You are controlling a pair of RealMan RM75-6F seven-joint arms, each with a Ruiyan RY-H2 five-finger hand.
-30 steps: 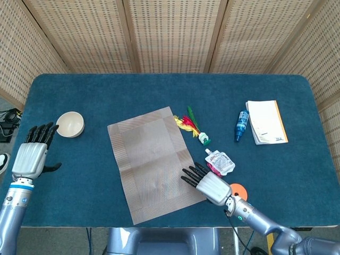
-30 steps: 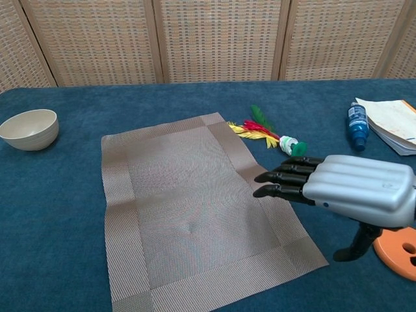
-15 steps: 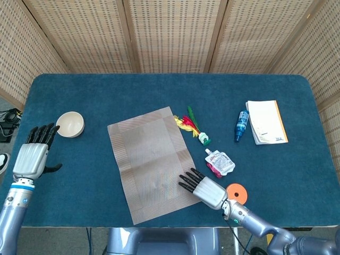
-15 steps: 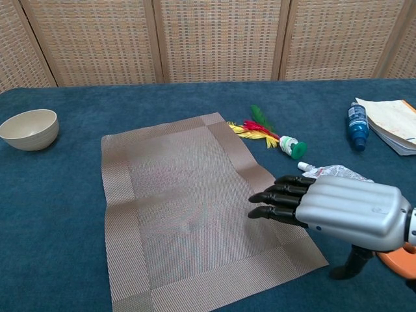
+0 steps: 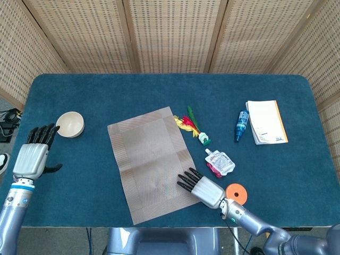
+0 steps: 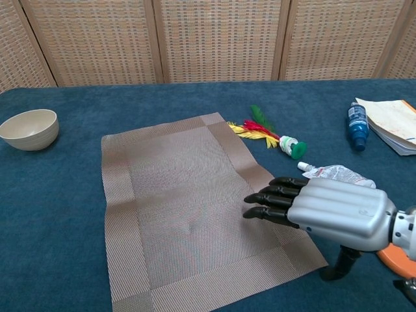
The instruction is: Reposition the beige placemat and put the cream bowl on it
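chest view shows the right hand (image 6: 318, 208), fingers spread and empty, now lower over the beige woven placemat's (image 6: 188, 208) near-right edge, likely to drag it; round cream bowl (image 6: 28, 129) waits far left.

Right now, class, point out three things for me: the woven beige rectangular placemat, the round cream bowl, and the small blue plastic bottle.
Woven beige rectangular placemat (image 5: 146, 154): head view, on its bare middle.
Round cream bowl (image 6: 28, 129): chest view, on its outer wall.
Small blue plastic bottle (image 5: 241, 125): head view, on its body.
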